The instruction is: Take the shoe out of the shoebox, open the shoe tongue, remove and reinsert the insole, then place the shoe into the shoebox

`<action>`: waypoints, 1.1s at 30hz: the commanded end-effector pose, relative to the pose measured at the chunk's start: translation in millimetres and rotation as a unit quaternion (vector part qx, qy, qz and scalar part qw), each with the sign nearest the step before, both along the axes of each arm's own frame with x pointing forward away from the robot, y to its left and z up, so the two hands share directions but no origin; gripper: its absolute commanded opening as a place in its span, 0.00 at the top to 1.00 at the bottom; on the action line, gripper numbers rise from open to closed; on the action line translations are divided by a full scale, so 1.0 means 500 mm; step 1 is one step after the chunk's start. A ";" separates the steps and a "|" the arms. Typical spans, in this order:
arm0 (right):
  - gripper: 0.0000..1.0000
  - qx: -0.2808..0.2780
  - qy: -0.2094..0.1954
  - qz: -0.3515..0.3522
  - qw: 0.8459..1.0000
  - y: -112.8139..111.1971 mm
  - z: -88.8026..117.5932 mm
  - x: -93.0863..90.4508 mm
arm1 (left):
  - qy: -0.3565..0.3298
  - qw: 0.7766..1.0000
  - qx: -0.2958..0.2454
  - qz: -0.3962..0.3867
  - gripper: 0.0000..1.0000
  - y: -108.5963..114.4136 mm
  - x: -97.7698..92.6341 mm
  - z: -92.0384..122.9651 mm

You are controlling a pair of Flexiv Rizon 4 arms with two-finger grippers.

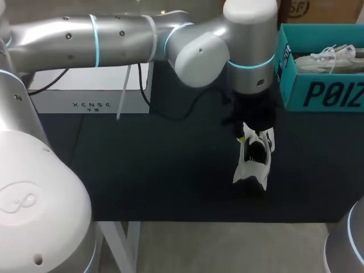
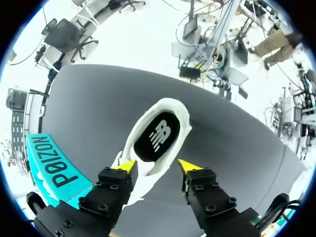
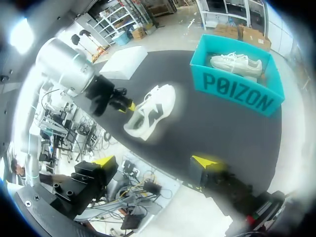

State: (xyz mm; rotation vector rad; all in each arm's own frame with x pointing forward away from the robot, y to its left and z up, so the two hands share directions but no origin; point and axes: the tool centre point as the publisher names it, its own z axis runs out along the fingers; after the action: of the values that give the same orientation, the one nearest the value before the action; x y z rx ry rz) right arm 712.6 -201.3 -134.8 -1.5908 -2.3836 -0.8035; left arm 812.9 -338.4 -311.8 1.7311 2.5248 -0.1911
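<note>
A white shoe (image 1: 253,164) with a black insole (image 2: 156,137) lies on the black mat (image 1: 153,170) right of the middle. My left arm reaches across from the left, and its gripper (image 1: 253,136) hangs right over the shoe's far end. In the left wrist view that gripper (image 2: 156,166) is open, its yellow tips either side of the shoe (image 2: 163,111) without clamping it. The teal shoebox (image 1: 318,94) stands at the back right with a second white shoe (image 1: 330,57) inside. My right gripper (image 3: 154,162) is open and holds nothing, beyond the table's front edge, far from the shoe (image 3: 150,111) and the shoebox (image 3: 237,94).
A flat white box (image 1: 91,98) sits at the back left with a cable trailing past it. Only my right arm's elbow (image 1: 348,244) shows, at the front right corner. The teal box (image 2: 54,168) is close beside my left gripper.
</note>
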 end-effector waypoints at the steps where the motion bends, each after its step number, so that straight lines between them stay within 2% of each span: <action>1: 0.00 -0.001 0.001 0.001 1.000 -0.001 0.000 0.002 | 0.000 1.000 0.003 -0.001 0.00 -0.004 0.001 -0.001; 5: 0.00 -0.001 0.001 0.001 1.000 -0.001 0.000 0.002 | 0.000 1.000 0.003 -0.001 0.00 -0.004 0.001 -0.001; 7: 0.00 -0.001 0.001 0.001 1.000 -0.001 0.000 0.002 | -0.012 0.997 0.048 0.061 0.00 0.007 -0.015 0.012; 8: 0.00 -0.001 0.001 0.001 1.000 -0.001 0.000 0.002 | -0.001 0.997 0.017 0.081 0.00 0.014 -0.027 0.020; 15: 0.00 -0.001 0.001 0.001 1.000 -0.001 0.000 0.002 | 0.029 0.982 0.050 0.181 0.00 0.020 -0.106 0.039; 19: 0.00 -0.001 0.001 0.001 1.000 -0.001 0.000 0.002 | 0.055 0.973 0.050 0.220 0.00 0.022 -0.150 0.022; 23: 0.00 -0.001 0.001 0.001 1.000 -0.001 0.000 0.002 | 0.061 0.960 0.042 0.271 0.00 0.048 -0.177 0.001; 28: 0.00 -0.001 0.001 0.001 1.000 -0.001 0.000 0.002 | 0.059 0.946 0.040 0.317 0.00 0.069 -0.187 -0.012; 33: 0.00 -0.001 0.001 0.001 1.000 -0.001 0.000 0.002 | 0.041 0.942 0.043 0.331 0.00 0.053 -0.188 -0.012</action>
State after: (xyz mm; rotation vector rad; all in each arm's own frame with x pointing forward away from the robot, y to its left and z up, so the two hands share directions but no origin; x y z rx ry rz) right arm 712.6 -201.2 -134.8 -1.5906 -2.3837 -0.8034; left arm 722.4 -308.7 -319.9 0.8217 3.0483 -0.1231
